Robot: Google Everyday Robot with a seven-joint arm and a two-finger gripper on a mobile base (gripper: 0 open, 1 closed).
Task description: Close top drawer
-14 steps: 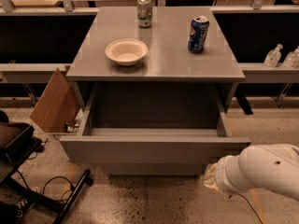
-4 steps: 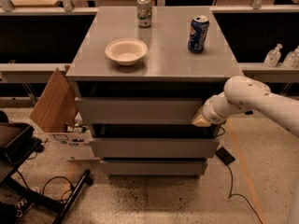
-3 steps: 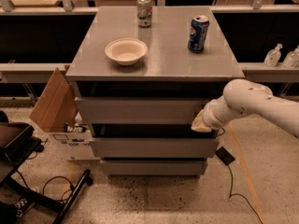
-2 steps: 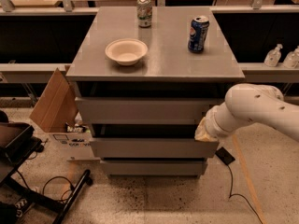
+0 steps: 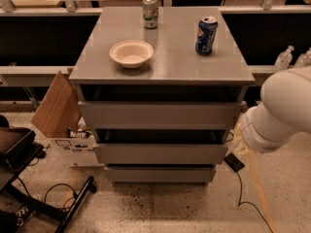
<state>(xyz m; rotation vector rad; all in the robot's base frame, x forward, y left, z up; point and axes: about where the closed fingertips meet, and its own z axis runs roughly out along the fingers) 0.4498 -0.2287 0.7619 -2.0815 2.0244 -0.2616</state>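
Note:
The top drawer is a wide grey handle-less front, the uppermost of three in the grey cabinet. It sits pushed in, about level with the two fronts below, with a dark gap under the cabinet top. My white arm fills the right side of the view. My gripper shows only as a pale tip past the arm's end, beside the middle drawer's right end and a little off the cabinet. It holds nothing that I can see.
On the cabinet top stand a white bowl, a green-and-white can and a blue can. A cardboard box leans at the left. A black device with a cable lies on the floor at the right. A black stand is at the lower left.
The top drawer stood pulled far out and is now pushed in. Over the last second my arm has drawn back from the drawer's right end, to the right and closer to the camera.

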